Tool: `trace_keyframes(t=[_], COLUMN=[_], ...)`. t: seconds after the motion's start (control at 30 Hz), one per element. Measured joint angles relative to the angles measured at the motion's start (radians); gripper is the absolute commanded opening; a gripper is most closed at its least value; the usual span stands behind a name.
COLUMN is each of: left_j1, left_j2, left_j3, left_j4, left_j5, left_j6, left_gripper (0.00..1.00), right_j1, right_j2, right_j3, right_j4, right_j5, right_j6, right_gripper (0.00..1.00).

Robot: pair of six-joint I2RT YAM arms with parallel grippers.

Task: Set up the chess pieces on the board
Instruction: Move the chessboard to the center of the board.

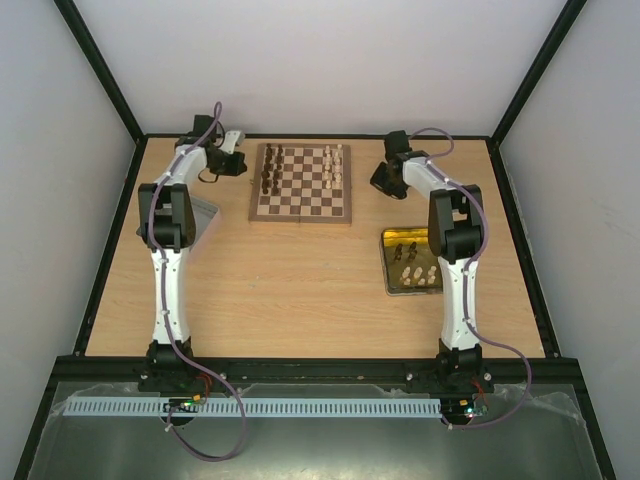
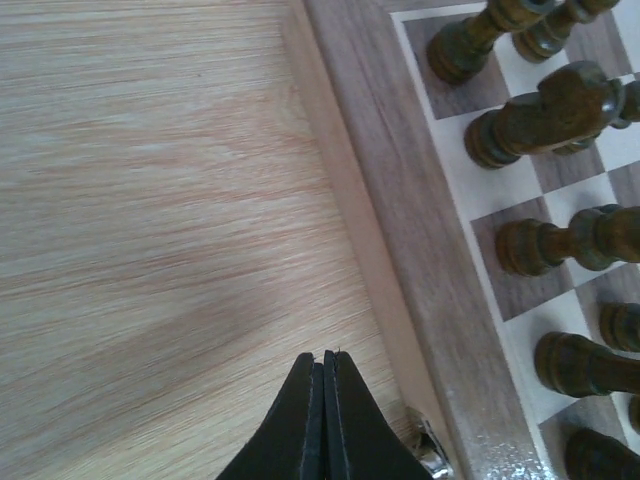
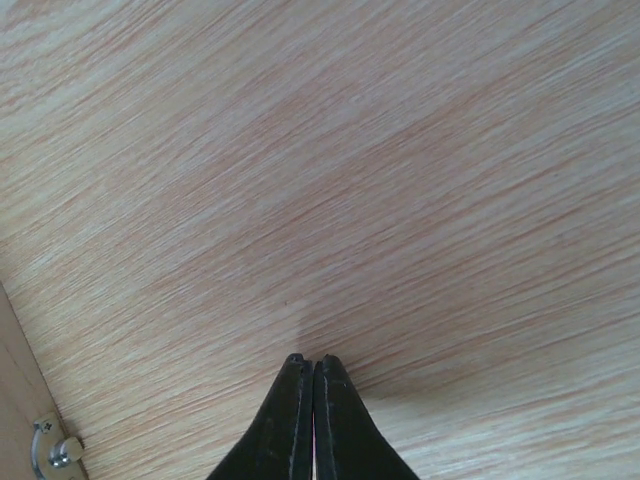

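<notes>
Sitting far centre of table [image 1: 300, 300]: board [image 1: 300, 205]. Dark pieces [image 1: 268, 172] upright in two files on left side of board; cream pieces [image 1: 331, 167] on right side. Tray [image 1: 388, 268] near-right of board, apart from it, holding further cream and dark pieces. Left gripper [image 2: 323, 357] over bare table just beside board's left edge, fingers pressed together, nothing held. Right gripper [image 3: 307, 360] right of board, over bare table, fingers together, nothing held.
</notes>
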Motion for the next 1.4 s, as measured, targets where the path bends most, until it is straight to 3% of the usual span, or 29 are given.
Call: trace_keyframes(t=[0.73,1.4], left_j1=[-0.051,-0.055], left_j2=[0.037,-0.101], left_j3=[-0.003,-0.252], left_j4=[0.007,0.058], left_j5=[0.008,0.046], left_j6=[-0.016,0.04], left_gripper=[0.02,0.02], right_j1=[0.072,0.109], right_j2=[0.024,-0.014], right_j3=[0.026,-0.084], right_j4=[0.022,0.158], right_j5=[-0.051,-0.09], right_j6=[0.013,0.027], right_gripper=[0.02,0.02])
